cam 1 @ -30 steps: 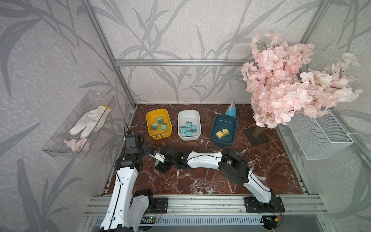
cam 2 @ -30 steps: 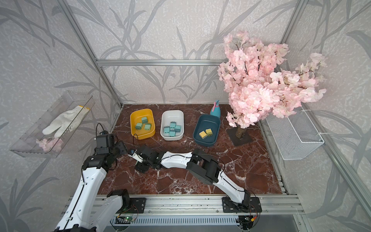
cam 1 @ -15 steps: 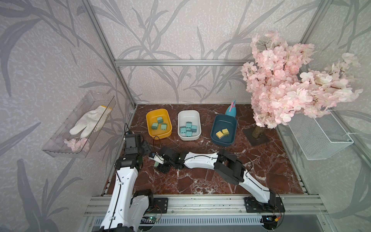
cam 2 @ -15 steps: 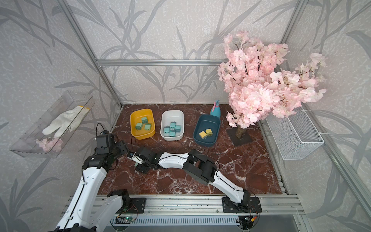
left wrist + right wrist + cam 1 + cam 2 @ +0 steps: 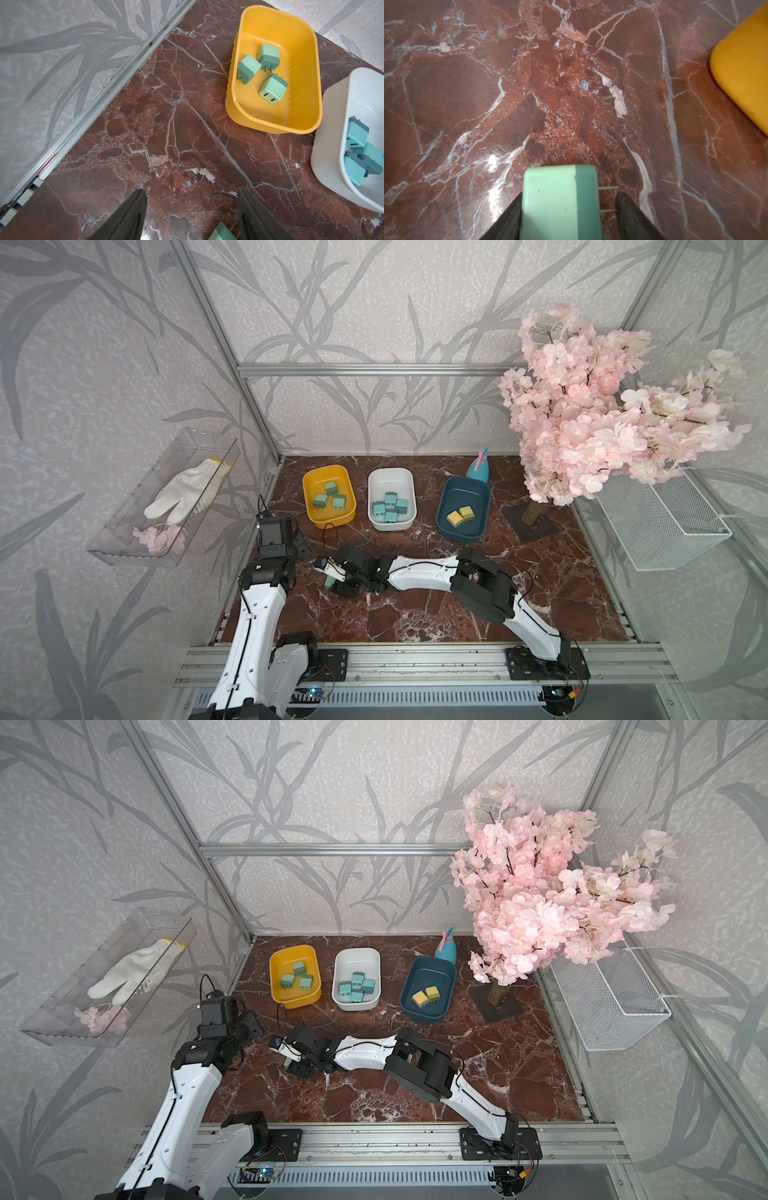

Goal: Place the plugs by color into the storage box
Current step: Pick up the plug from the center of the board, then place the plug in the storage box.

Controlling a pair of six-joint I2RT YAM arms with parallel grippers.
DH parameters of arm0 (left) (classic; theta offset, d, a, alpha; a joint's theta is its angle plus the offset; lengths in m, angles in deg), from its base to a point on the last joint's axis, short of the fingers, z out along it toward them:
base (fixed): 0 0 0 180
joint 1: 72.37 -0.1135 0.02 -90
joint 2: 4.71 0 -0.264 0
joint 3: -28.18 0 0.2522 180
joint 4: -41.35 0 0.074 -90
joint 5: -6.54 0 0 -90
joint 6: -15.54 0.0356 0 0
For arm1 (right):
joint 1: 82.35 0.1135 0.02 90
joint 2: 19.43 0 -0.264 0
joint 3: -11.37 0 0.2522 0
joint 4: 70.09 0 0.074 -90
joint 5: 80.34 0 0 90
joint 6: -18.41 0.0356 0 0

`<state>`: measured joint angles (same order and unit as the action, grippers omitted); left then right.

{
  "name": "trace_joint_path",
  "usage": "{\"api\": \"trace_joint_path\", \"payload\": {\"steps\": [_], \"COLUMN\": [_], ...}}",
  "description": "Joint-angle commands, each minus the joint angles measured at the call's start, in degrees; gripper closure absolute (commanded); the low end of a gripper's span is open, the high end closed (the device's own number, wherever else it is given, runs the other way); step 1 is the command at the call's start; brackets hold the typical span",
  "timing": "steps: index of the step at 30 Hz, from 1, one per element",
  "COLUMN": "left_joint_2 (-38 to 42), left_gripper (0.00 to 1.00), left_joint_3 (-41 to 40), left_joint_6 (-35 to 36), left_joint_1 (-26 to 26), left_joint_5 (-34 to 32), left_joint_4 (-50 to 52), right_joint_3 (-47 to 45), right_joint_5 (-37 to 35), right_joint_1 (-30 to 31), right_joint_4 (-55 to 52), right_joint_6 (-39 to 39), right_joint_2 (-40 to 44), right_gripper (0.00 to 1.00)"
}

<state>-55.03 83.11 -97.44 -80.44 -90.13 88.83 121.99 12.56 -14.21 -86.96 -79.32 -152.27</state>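
Right gripper [image 5: 569, 196] straddles a sage green plug [image 5: 550, 203] near the yellow bin [image 5: 332, 523], on the robot's side of it. One finger lies against the plug's body and the other meets the prong tips, but I cannot tell whether it is clamped. Nearer that bin's corner, the left gripper [image 5: 191, 190] stands half open and empty. Three sage green plugs [image 5: 268, 56] lie inside the yellow bin, and light blue plugs [image 5: 390, 506] fill the white bin [image 5: 392, 526] just beside it.
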Motion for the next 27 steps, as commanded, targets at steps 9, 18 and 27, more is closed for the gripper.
{"api": "trace_joint_path", "payload": {"steps": [9, 18, 27], "left_joint_2": [-4.6, -6.2, -8.9], "left_gripper": [0.29, 0.29, 0.29], "left_joint_3": [2.2, 4.0, 6.8], "left_joint_6": [1.0, 3.5, 5.6], "left_joint_1": [-0.4, -0.4, -0.5], "left_joint_5": [2.1, -1.1, -2.3], "left_joint_4": [-2.8, -4.7, -7.9], "right_joint_3": [5.7, 13.8, 29.5], "right_joint_5": [2.5, 6.0, 7.7], "right_joint_1": [-2.7, -6.9, -11.8], "right_joint_4": [-10.0, -16.3, -24.0], "right_joint_6": [1.6, 2.6, 0.3], "right_joint_2": [9.2, 7.4, -1.7], "right_gripper": [0.43, 0.43, 0.43]}}
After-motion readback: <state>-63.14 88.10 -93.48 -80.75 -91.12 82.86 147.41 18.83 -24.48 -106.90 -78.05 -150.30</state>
